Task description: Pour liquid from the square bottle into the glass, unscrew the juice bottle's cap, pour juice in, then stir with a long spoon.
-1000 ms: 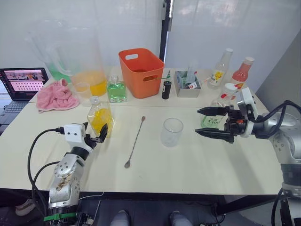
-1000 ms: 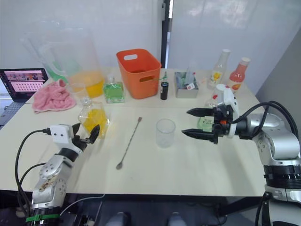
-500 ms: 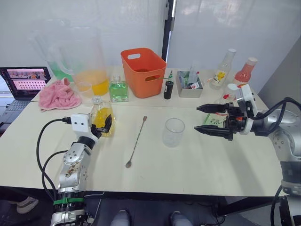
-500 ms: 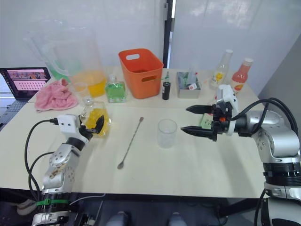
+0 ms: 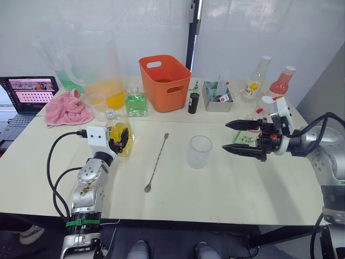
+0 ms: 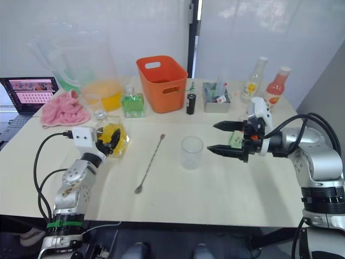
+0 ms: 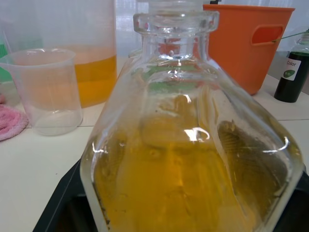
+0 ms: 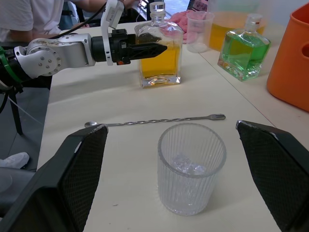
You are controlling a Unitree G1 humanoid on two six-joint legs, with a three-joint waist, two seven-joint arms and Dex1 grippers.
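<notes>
Cream table [image 5: 232,183]: your left gripper [image 5: 122,141] straddles the square bottle [image 5: 119,136] (amber liquid), fingers not visibly clamped; your right gripper [image 5: 241,139], spread wide, hovers right of the glass [image 5: 199,151] at centre. First step: clamp, lift, tip over the glass.

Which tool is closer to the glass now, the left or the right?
The right tool. It hovers open just beside the glass, which stands between its fingers in the right wrist view. The left tool is further off, at the square bottle beyond the long spoon.

Cream table [image 5: 226,189], glass [image 5: 199,151], long spoon [image 5: 156,163], square bottle [image 5: 119,135], orange basket [image 5: 164,82]
</notes>
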